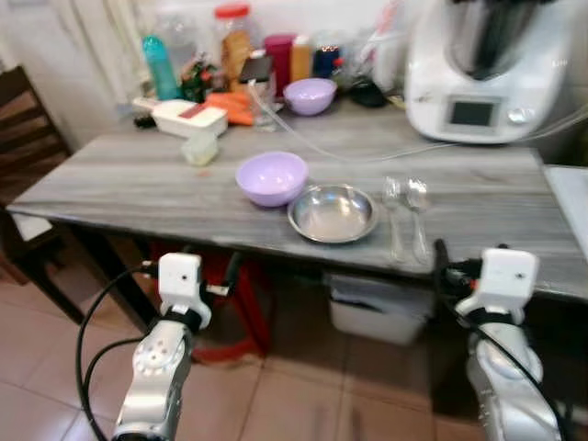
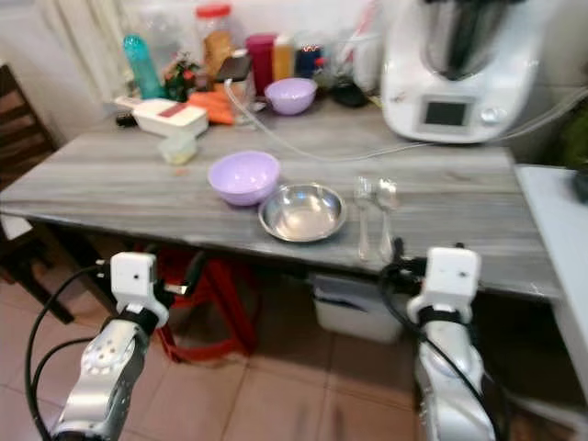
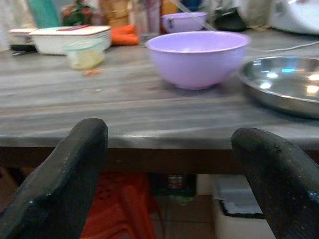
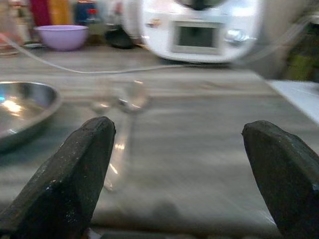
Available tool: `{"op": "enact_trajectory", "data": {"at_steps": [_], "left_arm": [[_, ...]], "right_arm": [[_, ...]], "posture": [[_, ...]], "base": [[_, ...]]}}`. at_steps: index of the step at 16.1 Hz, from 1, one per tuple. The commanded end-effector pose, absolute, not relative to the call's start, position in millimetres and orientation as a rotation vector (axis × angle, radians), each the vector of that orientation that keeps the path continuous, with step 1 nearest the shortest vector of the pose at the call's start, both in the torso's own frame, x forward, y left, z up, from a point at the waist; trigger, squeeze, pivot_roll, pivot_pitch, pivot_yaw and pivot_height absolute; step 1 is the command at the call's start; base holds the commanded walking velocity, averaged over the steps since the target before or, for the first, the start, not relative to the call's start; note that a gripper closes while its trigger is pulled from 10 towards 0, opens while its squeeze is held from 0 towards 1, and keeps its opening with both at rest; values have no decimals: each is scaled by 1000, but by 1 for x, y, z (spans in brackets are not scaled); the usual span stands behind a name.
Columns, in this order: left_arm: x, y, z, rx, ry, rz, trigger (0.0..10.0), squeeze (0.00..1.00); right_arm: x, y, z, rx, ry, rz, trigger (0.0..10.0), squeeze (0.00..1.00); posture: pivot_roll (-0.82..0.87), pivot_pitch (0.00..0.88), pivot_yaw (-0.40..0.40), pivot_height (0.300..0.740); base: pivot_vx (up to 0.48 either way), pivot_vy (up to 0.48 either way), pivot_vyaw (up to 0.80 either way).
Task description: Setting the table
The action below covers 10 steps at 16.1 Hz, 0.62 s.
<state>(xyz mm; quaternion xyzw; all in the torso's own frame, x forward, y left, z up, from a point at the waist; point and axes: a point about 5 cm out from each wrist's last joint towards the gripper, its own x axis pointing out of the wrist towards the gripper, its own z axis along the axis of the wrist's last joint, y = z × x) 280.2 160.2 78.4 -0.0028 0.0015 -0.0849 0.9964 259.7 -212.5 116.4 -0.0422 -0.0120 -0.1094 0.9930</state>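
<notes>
A lilac bowl (image 1: 271, 177) stands on the grey wooden table (image 1: 110, 184), close to its front edge. A shallow steel plate (image 1: 333, 213) touches the bowl on its right. To the right of the plate, a fork (image 1: 393, 216) and a spoon (image 1: 418, 213) lie side by side. A second lilac bowl (image 1: 310, 95) sits at the back. My left gripper (image 3: 169, 149) is open, held a little above table height in front of the near bowl. My right gripper (image 4: 179, 144) is open a little above table height, facing the cutlery, with nothing between its fingers.
A white kitchen machine (image 1: 487, 64) fills the back right, and its cable (image 1: 367, 152) runs across the table. A white lidded box (image 1: 188, 118), a small cup (image 1: 200, 149) and several bottles crowd the back left. A dark chair (image 1: 23, 119) stands at the left. A red stool (image 1: 243, 312) and a white bin (image 1: 377, 317) are under the table.
</notes>
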Motion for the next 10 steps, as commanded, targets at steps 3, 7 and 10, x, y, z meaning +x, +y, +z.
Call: {"op": "enact_trajectory", "data": {"at_steps": [3,7,10], "left_arm": [[280,164,78,9,9,-160,10000,0],[280,164,77,16,10,-164,10000,0],[281,163,78,23,4,-169,10000,0]], "right_arm": [[260,-208,115,-71,-9,-215,10000,0],[261,-205,113,-118,-24,-220,10000,0],[261,-204,109,-85,-1,-235,10000,0]], "posture": [[-125,0,83,740],[-125,0,85,740],[-123,0,83,740]], "base": [[-328,0,0],[-331,0,0],[-335,0,0]]}}
